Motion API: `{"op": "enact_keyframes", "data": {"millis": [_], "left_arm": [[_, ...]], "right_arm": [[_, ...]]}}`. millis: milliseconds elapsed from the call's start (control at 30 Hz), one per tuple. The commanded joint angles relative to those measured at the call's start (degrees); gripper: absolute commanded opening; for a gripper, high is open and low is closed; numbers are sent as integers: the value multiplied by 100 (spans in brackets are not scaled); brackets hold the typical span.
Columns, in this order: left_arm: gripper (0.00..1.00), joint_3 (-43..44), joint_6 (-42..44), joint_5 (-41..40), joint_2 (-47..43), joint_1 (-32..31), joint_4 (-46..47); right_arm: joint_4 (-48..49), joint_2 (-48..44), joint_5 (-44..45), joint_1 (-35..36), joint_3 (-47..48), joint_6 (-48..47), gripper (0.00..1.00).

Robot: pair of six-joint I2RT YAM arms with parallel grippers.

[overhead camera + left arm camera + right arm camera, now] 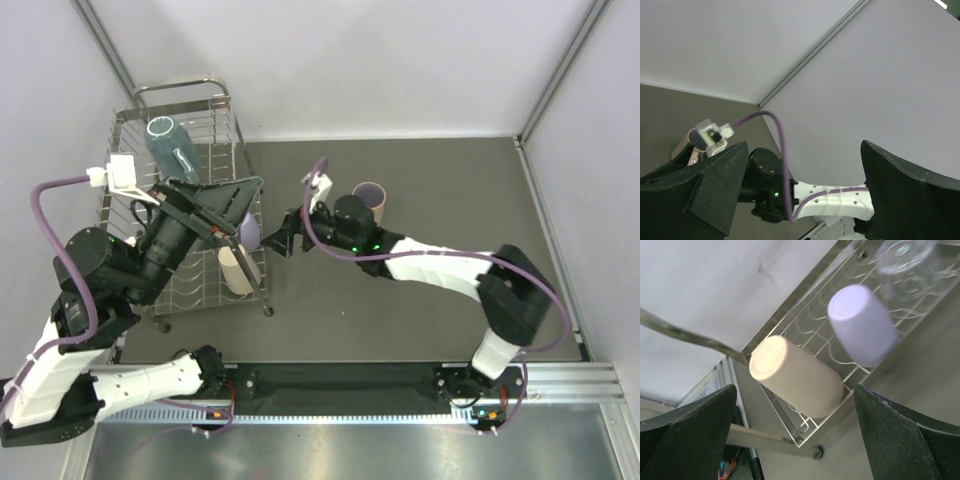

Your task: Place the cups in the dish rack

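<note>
Grey table surface is bounded by white walls. At the left, the dish rack (212, 135) is seen on the table, with a teal-blue cup (172, 147) laid on its side at the far end. Over the rack's middle, the left end effector (238, 205) is held with its fingers spread apart and nothing between them. At the rack's near right corner, the beige tumbler (237, 270) and the lavender tumbler (250, 232) are lodged among the tines, with a clear glass (905, 255) beyond them. Just beside the rack, the right end effector (280, 238) is pointed at these, fingers apart and empty. Farther right, a pale cup (370, 197) is stood upright on the table.
</note>
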Motion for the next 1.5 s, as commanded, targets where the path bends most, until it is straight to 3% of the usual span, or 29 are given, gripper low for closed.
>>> {"op": "enact_keyframes", "data": {"millis": [0, 133, 367, 500, 767, 1200, 1467], "left_arm": [[99, 129, -176, 92, 154, -15, 28], [99, 147, -202, 75, 268, -15, 133], [99, 138, -36, 66, 471, -15, 432], [99, 225, 175, 109, 585, -15, 485], [99, 401, 298, 171, 691, -15, 388], [99, 401, 167, 31, 550, -14, 133], [99, 428, 123, 75, 611, -15, 90]], "right_arm": [[-1102, -977, 594, -74, -50, -254, 100], [-2326, -1601, 1155, 40, -42, -27, 100], [-2986, -1665, 1904, 831, 169, 333, 90], [-3058, -1585, 2106, 954, 257, 597, 69], [-2987, -892, 2344, 1200, 819, 536, 66], [-2609, 216, 1272, 1605, 2006, 668, 63], [-2768, 375, 1429, 1649, 2333, 668, 66]]}}
